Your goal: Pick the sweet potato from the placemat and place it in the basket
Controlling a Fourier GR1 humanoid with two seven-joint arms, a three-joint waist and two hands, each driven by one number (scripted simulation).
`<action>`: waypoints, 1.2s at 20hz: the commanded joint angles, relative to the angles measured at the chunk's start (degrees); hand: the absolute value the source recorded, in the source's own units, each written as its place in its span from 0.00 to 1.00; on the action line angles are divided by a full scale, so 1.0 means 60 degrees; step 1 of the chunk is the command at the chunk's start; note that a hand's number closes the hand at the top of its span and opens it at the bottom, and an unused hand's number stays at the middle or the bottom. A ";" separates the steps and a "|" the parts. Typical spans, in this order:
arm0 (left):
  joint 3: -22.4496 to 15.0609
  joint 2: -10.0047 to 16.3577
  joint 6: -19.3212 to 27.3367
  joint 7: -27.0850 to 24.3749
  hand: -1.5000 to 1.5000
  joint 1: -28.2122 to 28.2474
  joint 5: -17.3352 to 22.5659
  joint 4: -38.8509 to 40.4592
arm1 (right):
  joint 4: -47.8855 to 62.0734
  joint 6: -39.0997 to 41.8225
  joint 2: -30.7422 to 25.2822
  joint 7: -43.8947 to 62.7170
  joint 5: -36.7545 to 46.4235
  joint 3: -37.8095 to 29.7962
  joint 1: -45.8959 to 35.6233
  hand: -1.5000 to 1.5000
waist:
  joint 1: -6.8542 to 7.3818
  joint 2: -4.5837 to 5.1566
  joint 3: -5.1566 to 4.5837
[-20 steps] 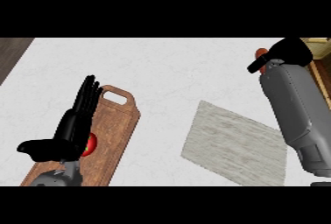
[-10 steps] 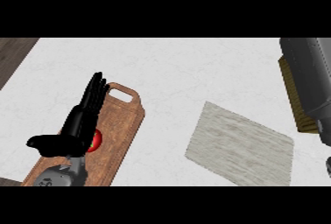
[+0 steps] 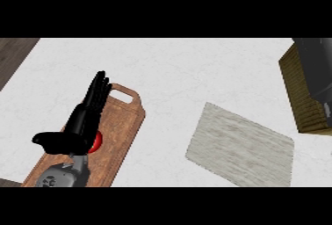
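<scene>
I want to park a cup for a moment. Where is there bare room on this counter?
Widest: the bare counter along the far side, between cutting board and basket. A narrower strip runs between the board and the placemat, which itself has nothing on it. Crowded: the board, under the left hand and a red thing.

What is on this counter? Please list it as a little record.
counter: white
left hand: open, fingers straight, over the board
board: wooden, at left
red thing: on the board, partly hidden by the left hand
placemat: grey, right of the board
basket: woven, right edge, under a grey forearm
right hand: not in view
sweet potato: not visible
</scene>
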 commanded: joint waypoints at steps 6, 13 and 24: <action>0.0262 0.0024 0.0100 -0.0017 0.50 0.0224 0.0106 0.0037 | 0.1320 0.0289 -0.0262 0.2599 0.1556 -0.0995 -0.0654 1.00 | -0.0352 -0.0141 -0.0005; 0.0351 -0.0040 0.0258 -0.0038 0.50 0.0132 0.0020 0.0172 | 0.1340 -0.0058 -0.0007 0.2601 0.2593 -0.1788 -0.0654 1.00 | -0.0676 -0.0218 0.0012; 0.0585 0.0186 0.0308 0.0119 0.50 0.0662 0.0062 -0.0302 | 0.0844 -0.0086 0.0484 0.2601 0.3900 -0.3325 0.0244 1.00 | -0.1025 -0.0396 0.0037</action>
